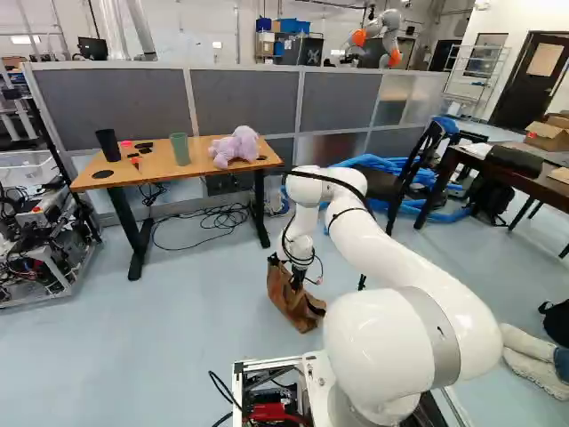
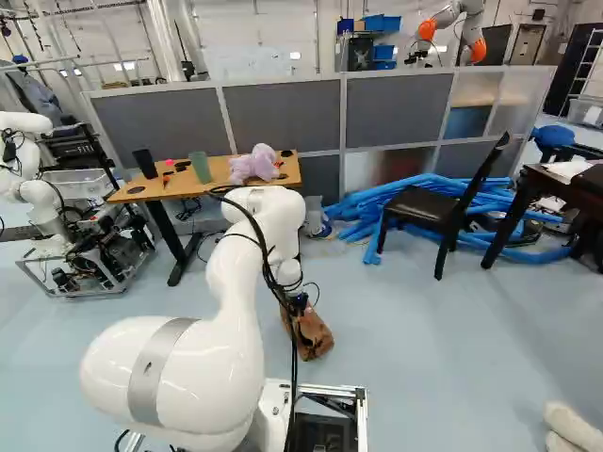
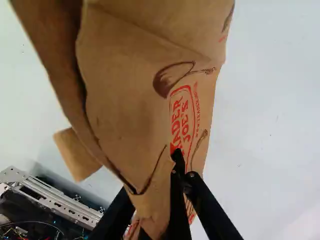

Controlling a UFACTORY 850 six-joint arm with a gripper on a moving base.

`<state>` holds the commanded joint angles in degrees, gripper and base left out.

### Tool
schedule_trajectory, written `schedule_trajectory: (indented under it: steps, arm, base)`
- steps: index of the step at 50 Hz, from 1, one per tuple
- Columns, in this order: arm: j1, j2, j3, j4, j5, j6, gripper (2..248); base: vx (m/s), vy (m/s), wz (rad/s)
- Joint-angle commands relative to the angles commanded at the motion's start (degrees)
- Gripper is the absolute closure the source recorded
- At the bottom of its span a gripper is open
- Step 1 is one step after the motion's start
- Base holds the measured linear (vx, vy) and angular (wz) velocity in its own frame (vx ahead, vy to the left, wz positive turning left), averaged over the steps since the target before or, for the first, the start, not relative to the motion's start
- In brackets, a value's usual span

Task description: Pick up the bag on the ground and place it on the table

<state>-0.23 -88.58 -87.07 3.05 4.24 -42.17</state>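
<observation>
Off at eleven o'clock from the base joint (image 1: 345, 407) in the left base view, the bag (image 1: 286, 301) tilts low by the floor, paper nipped in the pincer (image 3: 154, 187)! Light, floppy, likely tears; doubled rim's best, then worktop (image 1: 160, 169), farther towards eleven.

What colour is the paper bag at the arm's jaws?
Brown, with red print; the bag shows best in the wrist view.

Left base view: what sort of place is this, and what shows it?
Probably a robotics lab: another robot rises beyond the grey partition, and a frame full of wired electronics stands at the view's left.
</observation>
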Motion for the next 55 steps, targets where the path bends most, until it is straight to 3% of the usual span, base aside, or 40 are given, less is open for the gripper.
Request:
schedule_trajectory:
  steps: [55]
  arm:
    - [0.00,11.34,10.50,0.00,0.00,0.00,229]
  base:
    - [0.000,0.000,0.000]
